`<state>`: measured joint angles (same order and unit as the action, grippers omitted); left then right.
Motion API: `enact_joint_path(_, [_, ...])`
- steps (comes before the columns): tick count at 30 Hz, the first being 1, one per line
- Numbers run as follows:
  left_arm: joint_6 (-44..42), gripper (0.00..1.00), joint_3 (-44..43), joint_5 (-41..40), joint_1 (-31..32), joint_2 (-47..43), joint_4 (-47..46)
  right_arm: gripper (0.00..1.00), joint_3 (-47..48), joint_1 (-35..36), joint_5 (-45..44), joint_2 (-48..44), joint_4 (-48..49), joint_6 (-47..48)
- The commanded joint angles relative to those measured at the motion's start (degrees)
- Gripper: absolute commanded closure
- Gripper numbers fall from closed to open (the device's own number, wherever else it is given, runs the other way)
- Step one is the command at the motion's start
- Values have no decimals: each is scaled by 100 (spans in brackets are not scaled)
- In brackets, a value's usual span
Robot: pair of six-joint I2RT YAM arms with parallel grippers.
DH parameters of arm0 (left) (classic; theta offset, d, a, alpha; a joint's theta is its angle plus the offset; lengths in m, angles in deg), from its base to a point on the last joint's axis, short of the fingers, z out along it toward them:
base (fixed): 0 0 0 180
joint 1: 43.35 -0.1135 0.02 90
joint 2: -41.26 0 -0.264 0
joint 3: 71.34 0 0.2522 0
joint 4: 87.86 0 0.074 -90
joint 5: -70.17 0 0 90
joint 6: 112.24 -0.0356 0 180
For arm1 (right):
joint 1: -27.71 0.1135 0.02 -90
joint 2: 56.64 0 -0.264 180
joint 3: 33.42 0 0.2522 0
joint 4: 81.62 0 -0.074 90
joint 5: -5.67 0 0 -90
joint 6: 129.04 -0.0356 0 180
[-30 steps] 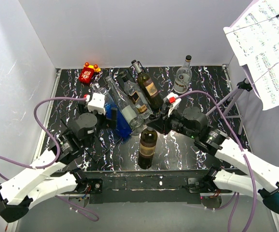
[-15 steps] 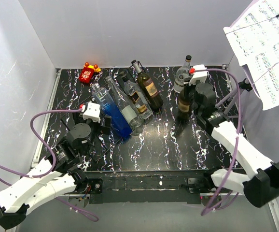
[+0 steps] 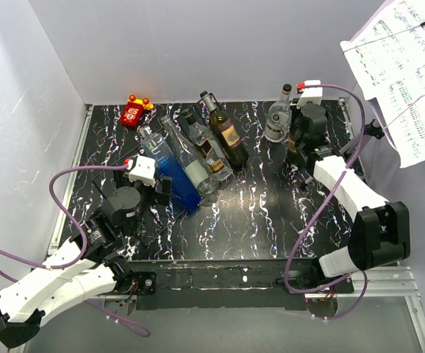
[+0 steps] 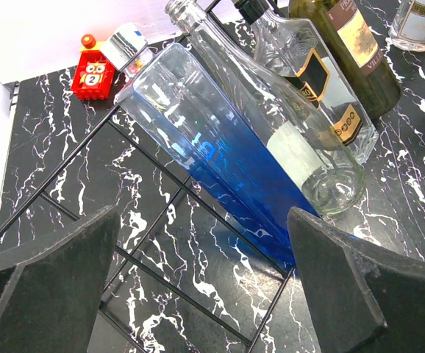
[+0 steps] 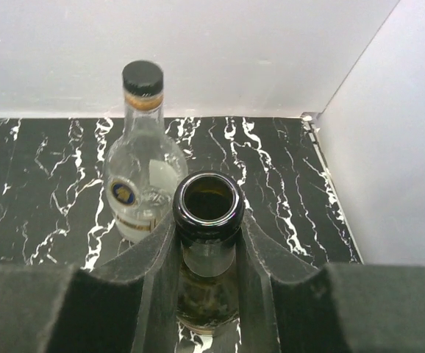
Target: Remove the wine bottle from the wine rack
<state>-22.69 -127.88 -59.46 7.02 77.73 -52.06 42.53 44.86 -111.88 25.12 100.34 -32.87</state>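
Observation:
The wine bottle [image 3: 295, 144] is dark glass with an open mouth. It stands upright at the back right, off the rack. My right gripper [image 3: 299, 134] is shut on its neck. In the right wrist view the fingers [image 5: 154, 254] press both sides of the neck of the bottle [image 5: 209, 202]. The wine rack [image 4: 182, 295] is thin black wire lying on the marble table, left of centre. My left gripper [image 3: 161, 188] is open and empty over the rack's near cells, just short of a blue bottle [image 4: 220, 154].
The rack holds the blue bottle [image 3: 170, 170], two clear bottles and a dark labelled bottle [image 3: 226, 137]. A clear capped bottle [image 3: 279, 118] stands just left of the held bottle [image 5: 143, 176]. A red toy [image 3: 134, 110] sits back left. A music stand [image 3: 400, 66] is at the right.
My right arm carried the dark bottle from the table's middle to the back right and set it upright beside the clear bottle. My left gripper drew back a little.

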Motion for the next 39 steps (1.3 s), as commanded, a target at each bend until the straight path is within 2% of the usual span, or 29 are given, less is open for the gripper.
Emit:
enact_joint_path(1, [1,2,-46,53,-1,53,-16,99,680,-167,-348,-28,968,-89])
enact_joint_path(4, [1,2,-46,0,-1,53,-16,98,663,-290,-242,-19,792,-327])
enact_joint_path(8, [1,2,-37,-61,-1,71,2,84,601,-387,-260,-28,704,-520])
enact_joint_path(15, [1,2,-63,-105,-1,106,55,85,513,-502,-172,-11,555,-820])
enact_joint_path(19, [166,2,-55,-114,-1,132,63,74,496,-502,-172,-2,466,-872])
enact_joint_path(24, [247,2,-107,-176,-1,238,151,55,504,-502,-93,-151,300,-855])
enact_joint_path(28, [405,2,-151,-246,-1,343,221,47,610,-510,-5,-379,-139,-951])
enact_joint_path(31, [729,2,-265,-404,-1,492,282,44,645,-502,83,-572,-473,-1083])
enact_joint_path(35, [1467,2,-800,-738,-88,949,896,38,715,-467,294,-853,-895,-1215])
enact_joint_path(37, [1827,2,-1108,-573,-386,1212,1257,38,724,-440,399,-994,-1106,-1268])
enact_joint_path(39, [2109,2,-1311,23,-955,1371,1425,36,724,-388,408,-1135,-1326,-1294])
